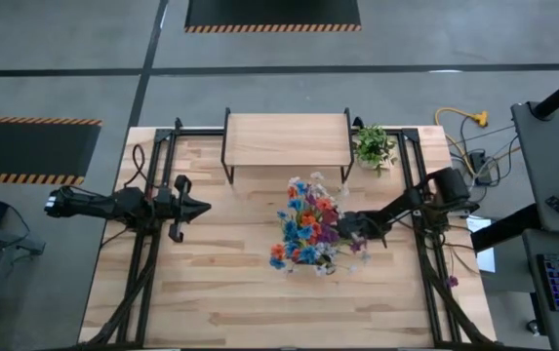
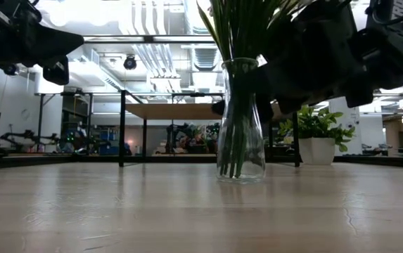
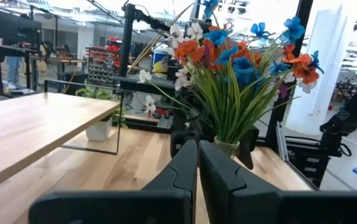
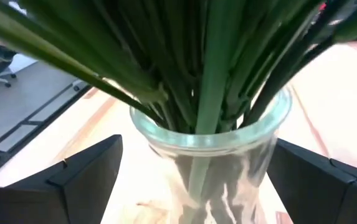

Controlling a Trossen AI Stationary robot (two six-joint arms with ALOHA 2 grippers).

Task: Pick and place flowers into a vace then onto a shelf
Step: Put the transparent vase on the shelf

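Observation:
The flowers (image 1: 306,226), a bunch of blue, orange, red and white blossoms on green stems, stand with their stems in the clear glass vace (image 2: 241,119). The vace rests upright on its base on the tabletop, near the middle. My right gripper (image 4: 197,186) is open at the vace's right side, level with its neck. One finger (image 4: 85,180) stands on each side of the glass, and no touch shows. My left gripper (image 1: 201,208) is shut at the table's left and holds nothing. The shelf (image 1: 286,139) stands at the far edge.
A small potted plant (image 1: 374,146) in a white pot sits right of the shelf, behind my right arm. Black frame rails (image 1: 142,244) run along both table sides. Bare wood lies between the vace and the near edge.

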